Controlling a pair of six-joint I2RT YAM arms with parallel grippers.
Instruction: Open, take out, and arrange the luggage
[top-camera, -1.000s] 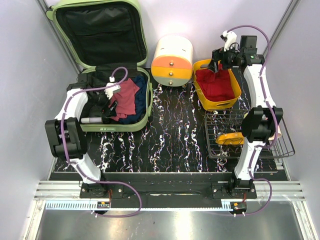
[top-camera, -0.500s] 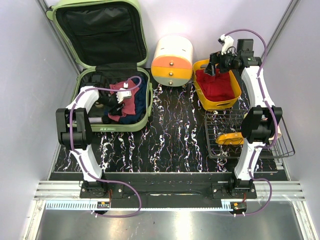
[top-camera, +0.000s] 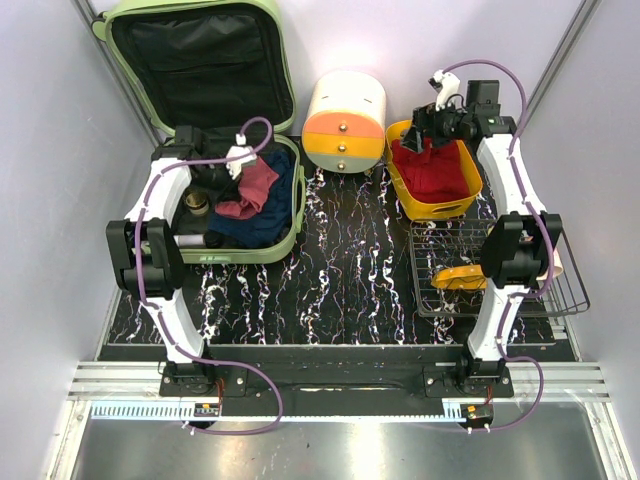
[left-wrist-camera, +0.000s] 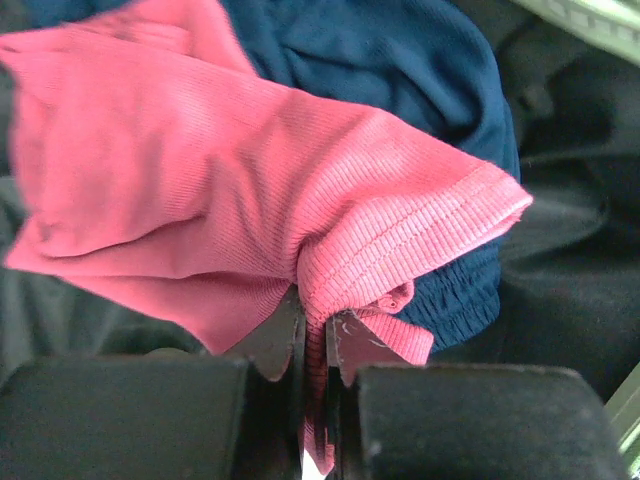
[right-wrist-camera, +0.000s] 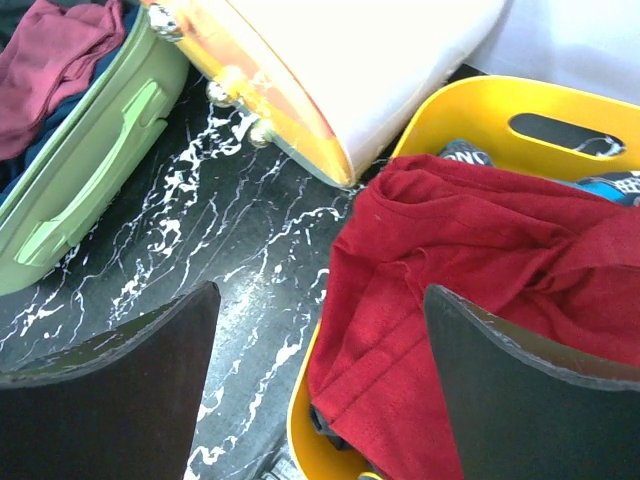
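The luggage (top-camera: 250, 252), a pale green hard-shell suitcase, lies open at the back left with its black-lined lid (top-camera: 200, 60) leaning on the wall. Its green side also shows in the right wrist view (right-wrist-camera: 90, 190). Inside it, my left gripper (top-camera: 238, 172) (left-wrist-camera: 315, 330) is shut on a bunched fold of a pink garment (top-camera: 252, 190) (left-wrist-camera: 200, 170). A navy garment (top-camera: 275, 215) (left-wrist-camera: 400, 60) lies under it. My right gripper (top-camera: 425, 125) (right-wrist-camera: 320, 295) hangs open over the back-left rim of the yellow bin (top-camera: 440, 210) (right-wrist-camera: 470, 100), above a red garment (top-camera: 435, 170) (right-wrist-camera: 470, 260), holding nothing.
A cream-and-orange cylindrical drawer box (top-camera: 345, 120) (right-wrist-camera: 330, 70) stands between luggage and bin. A wire rack (top-camera: 450, 300) at the right holds an orange item (top-camera: 460, 277). A silver cylinder (top-camera: 185, 240) and a round item (top-camera: 197, 203) lie in the luggage. Walls close in on both sides.
My left gripper went from open to shut, pinching the pink garment, and moved toward the back of the luggage, bunching the cloth. The right gripper drifted slightly left, still open.
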